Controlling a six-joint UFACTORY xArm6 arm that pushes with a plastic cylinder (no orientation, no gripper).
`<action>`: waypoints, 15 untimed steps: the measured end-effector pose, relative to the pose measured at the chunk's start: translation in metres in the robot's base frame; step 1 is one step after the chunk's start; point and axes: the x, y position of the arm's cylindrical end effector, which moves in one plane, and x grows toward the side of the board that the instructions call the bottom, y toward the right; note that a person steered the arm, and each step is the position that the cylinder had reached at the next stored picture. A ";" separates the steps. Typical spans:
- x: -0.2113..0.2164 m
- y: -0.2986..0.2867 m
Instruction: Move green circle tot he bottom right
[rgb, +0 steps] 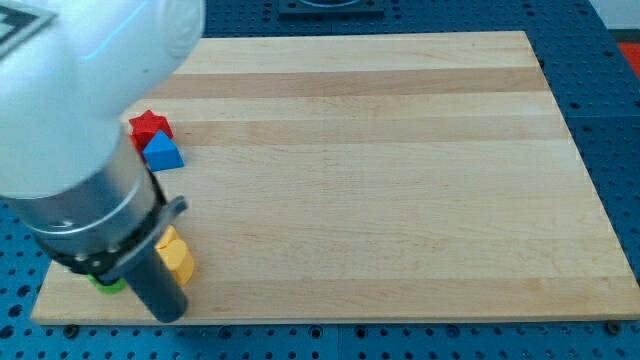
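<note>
The green circle (106, 285) shows only as a small green sliver at the board's bottom left corner, mostly hidden behind the arm's grey body (95, 215). My tip (170, 315) is at the end of the dark rod, near the board's bottom edge, just to the view's right of the green circle and directly below a yellow block (177, 256). Whether the tip touches the green circle cannot be told.
A red star block (150, 126) and a blue triangular block (162, 152) sit together at the board's left side, just to the right of the arm. The wooden board (400, 180) lies on a blue perforated table. The large white arm covers the view's top left.
</note>
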 end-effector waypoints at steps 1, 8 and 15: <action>0.001 -0.025; -0.024 -0.077; -0.024 -0.053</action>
